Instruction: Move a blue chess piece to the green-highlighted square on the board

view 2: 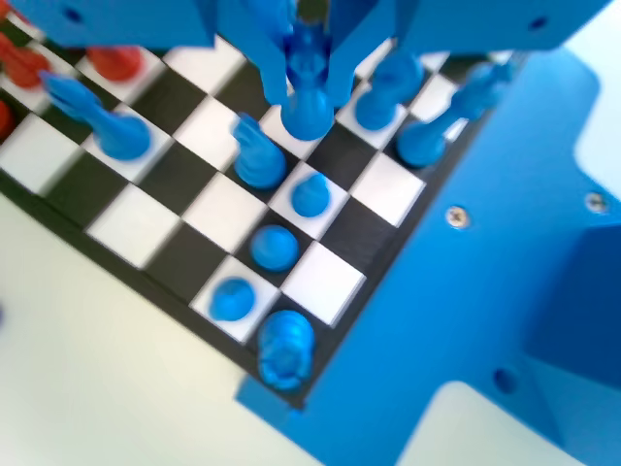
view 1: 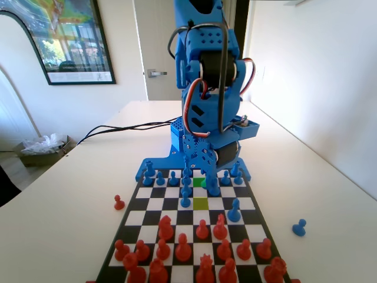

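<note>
So the pincer [view 2: 309,73] was down low over the blue end of the board [view 1: 254,219], its two jaws straddling a blue chess piece [view 2: 309,105] from both sides. In the wrist view the piece sat right in the gap with the jaws pressed up against it, so it looked clenched on that piece, though the shot was pretty blurry. The piece's base was over a white square, and I couldn't tell if it was resting on it or lifted a bit.

In the fixed view the pincer [view 1: 189,171] was low among the blue back rows, and the green-highlighted square [view 1: 200,181] was right at its fingers in that picture, partly hidden behind a blue piece. One square nearer the camera was the duller yellow-green square [view 1: 201,203].

Around the pincer in the wrist view there were more blue pieces, including a row of blue pawns [view 2: 275,247] running toward the board's corner.

Further out, the red pieces [view 1: 183,247] crowded the near end. One red pawn [view 1: 119,203] and one blue pawn [view 1: 299,227] were off the board on the tabletop [view 1: 76,200].
</note>
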### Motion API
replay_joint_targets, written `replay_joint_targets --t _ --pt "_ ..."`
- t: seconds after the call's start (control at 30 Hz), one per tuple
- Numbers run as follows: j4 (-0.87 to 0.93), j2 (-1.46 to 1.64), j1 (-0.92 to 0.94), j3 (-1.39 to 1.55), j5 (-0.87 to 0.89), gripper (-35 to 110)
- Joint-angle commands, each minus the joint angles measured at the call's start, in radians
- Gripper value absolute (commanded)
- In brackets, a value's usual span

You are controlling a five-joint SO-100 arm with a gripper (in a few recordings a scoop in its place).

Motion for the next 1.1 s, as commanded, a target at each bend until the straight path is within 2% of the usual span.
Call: replay_joint_targets --t 0.0,1.07 --pt "0.005 0.08 0.015 0.017 -0.017 1" --pt "-0.08 0.086 0.006 0.106 -0.037 1"
